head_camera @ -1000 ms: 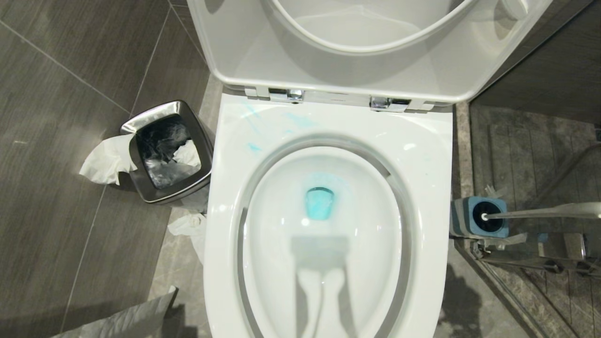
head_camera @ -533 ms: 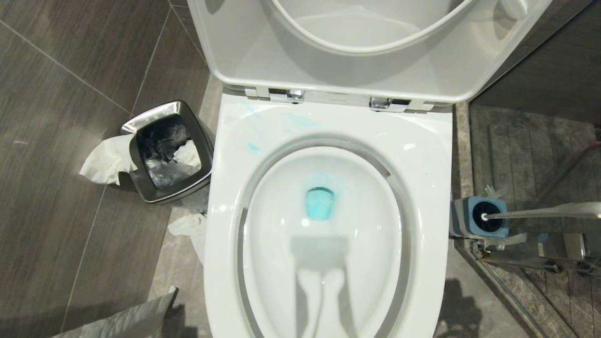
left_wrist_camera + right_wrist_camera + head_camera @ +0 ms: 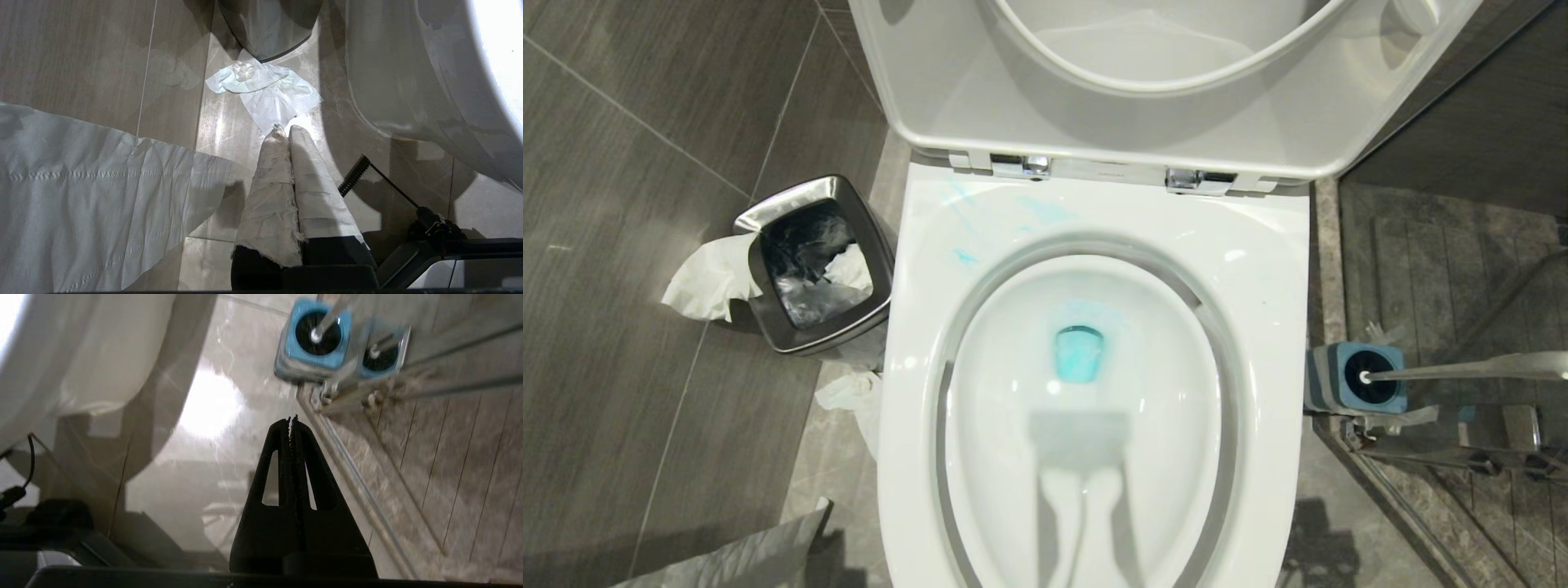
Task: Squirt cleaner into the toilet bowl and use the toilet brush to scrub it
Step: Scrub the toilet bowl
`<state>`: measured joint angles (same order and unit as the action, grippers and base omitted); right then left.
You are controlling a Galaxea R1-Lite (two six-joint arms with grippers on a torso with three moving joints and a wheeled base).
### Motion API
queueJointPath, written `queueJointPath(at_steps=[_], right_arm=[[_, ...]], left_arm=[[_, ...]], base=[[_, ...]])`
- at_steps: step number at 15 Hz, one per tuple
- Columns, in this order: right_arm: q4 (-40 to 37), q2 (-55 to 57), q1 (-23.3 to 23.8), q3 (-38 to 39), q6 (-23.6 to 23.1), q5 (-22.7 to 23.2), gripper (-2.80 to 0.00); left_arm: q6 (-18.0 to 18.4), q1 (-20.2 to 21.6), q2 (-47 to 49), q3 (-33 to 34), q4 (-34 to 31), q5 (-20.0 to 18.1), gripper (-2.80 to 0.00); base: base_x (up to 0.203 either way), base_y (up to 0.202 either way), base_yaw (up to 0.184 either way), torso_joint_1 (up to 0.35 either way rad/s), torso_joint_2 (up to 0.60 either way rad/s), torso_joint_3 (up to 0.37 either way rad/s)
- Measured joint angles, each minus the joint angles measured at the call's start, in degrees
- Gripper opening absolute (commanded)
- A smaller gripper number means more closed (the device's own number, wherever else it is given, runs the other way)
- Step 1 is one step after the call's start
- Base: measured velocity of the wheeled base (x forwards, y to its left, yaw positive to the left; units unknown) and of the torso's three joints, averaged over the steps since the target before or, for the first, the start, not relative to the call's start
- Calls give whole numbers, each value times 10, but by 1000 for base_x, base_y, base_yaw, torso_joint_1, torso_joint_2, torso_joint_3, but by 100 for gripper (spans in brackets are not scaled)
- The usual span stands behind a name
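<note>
Turquoise cleaner [image 3: 1079,354]: you can see it pooled at the bottom of the basin, with fainter smears on the back left of the rim.
Toilet bowl [image 3: 1262,269]: white glossy ceramic fills the middle of your head view; lid and seat stand raised behind it.
Toilet brush [image 3: 1470,368]: its slim handle leans out of the grey holder with the blue top [image 3: 1356,377], which sits on the floor to the right of the bowl, just beside a glass panel; your right wrist camera shows the same holder [image 3: 314,339] with its reflection next to it.
Right gripper [image 3: 291,421]: black fingers pressed together on nothing, hanging above the floor between the bowl's outer wall and the glass rail, apart from the holder.
Left gripper [image 3: 286,131]: both fingers are wrapped in white paper and closed against each other, empty, low beside the bowl's left side, tips over a crumpled tissue [image 3: 265,87] on the tiles.
Steel waste bin [image 3: 810,263]: left of the bowl, dark liner inside, white paper [image 3: 707,278] draped over its edge.
</note>
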<state>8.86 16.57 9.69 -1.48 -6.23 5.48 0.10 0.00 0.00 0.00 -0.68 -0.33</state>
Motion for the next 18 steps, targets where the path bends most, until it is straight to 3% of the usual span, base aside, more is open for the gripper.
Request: queueJointPath(at_steps=[3,6,10,13,14,18], right_arm=[[0,66,0,-22,1,-1,-280],[35,205,-1,-81,1,-1,-280],[230,393,-5,-90,0,-8,-280],[340,477,-7,-75,2,-47,-280],[366,499,-7,-69,2,-60,0],[441,558,-7,-38,24,-95,0]], left_arm=[[0,0,0,0,0,0,-280],[0,0,0,0,0,0,-280],[0,0,0,0,0,0,-280],[0,0,0,0,0,0,-280],[0,0,0,0,0,0,-280],[0,0,0,0,0,0,-280]], base=[[0,0,0,0,0,0],[0,0,0,0,0,0],[0,0,0,0,0,0],[0,0,0,0,0,0],[0,0,0,0,0,0],[0,0,0,0,0,0]])
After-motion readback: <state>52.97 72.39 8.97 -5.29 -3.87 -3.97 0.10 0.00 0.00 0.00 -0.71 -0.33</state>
